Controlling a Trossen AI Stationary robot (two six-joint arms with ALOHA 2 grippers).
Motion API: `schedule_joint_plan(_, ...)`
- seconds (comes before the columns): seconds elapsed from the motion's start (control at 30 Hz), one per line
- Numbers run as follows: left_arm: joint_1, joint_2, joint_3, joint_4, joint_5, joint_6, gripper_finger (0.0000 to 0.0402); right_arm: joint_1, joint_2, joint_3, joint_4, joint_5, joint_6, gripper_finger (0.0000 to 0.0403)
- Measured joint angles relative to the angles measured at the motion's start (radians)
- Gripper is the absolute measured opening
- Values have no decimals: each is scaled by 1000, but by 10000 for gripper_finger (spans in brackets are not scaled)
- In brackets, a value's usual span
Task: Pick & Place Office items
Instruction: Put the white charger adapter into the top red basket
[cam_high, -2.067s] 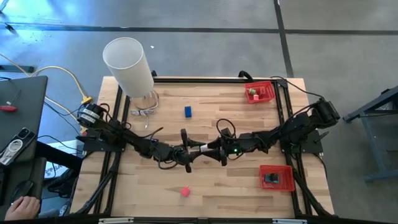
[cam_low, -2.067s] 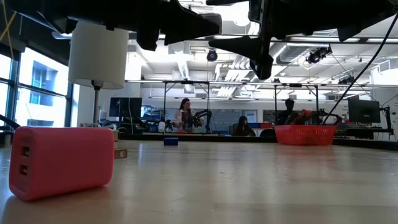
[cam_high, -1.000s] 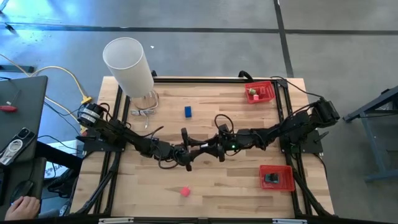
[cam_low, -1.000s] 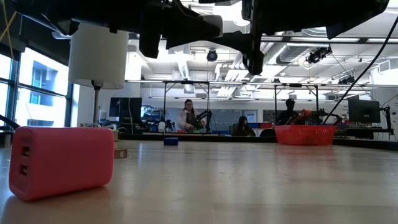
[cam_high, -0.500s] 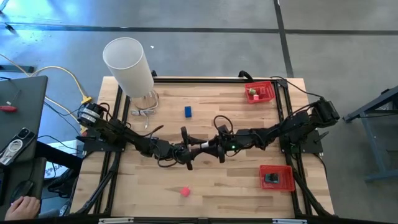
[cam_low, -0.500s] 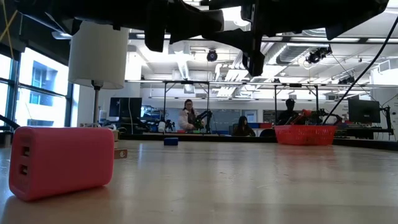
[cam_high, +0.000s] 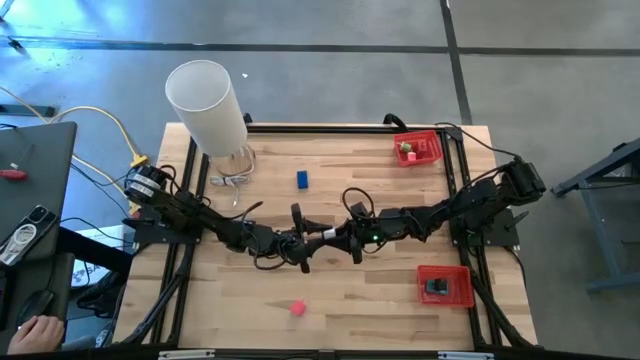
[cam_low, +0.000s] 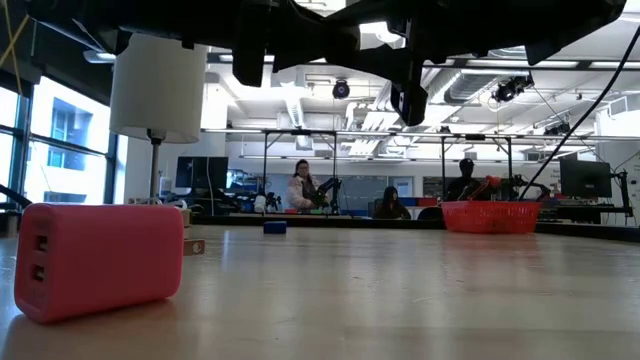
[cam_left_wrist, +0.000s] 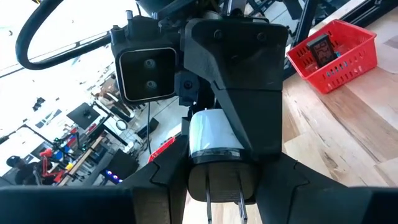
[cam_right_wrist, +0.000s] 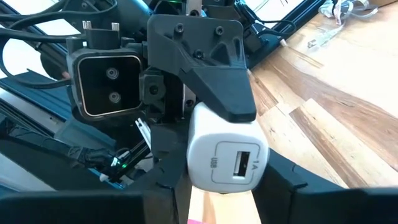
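Counted two red trays (cam_high: 417, 147), one pink charger (cam_high: 297, 308), one blue block (cam_high: 302, 179). One white charger (cam_right_wrist: 227, 156) was gripped mid-tabletop (cam_high: 340, 290) between left hand (cam_high: 305, 240) and right hand (cam_high: 345, 239), both clamped on it.

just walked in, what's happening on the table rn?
Both arms meet above the middle of the table, passing a white USB charger between them. The left gripper holds it at the plug end, and the right gripper has its fingers around the USB-port end. A pink charger and a blue block lie loose on the wood; the two red trays on the right each hold an item.
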Motion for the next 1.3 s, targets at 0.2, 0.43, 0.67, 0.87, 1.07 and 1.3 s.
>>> schedule_joint_plan(0.2, 0, 0, 0, -10, 0, -10, 131, 0, 0, 0, -5, 1, -3, 110)
schedule_joint_plan(0.43, 0, -1, 0, -11, 0, -38, 131, -8, 2, 0, 12, -1, -10, 141)
schedule_joint_plan(0.67, 0, -1, 0, -18, -1, -44, 131, -26, 2, -1, 7, -25, -1, 124)
schedule_joint_plan(0.87, 0, -1, 0, -42, -2, -62, 131, -26, 2, -2, 8, -6, -16, 112)
schedule_joint_plan(1.07, 0, -1, 0, -48, 0, -73, 142, -26, 2, -2, 3, 0, -19, 112)
schedule_joint_plan(1.3, 0, 2, -2, 9, 0, -230, 158, -26, -2, 0, 7, 7, -36, 112)
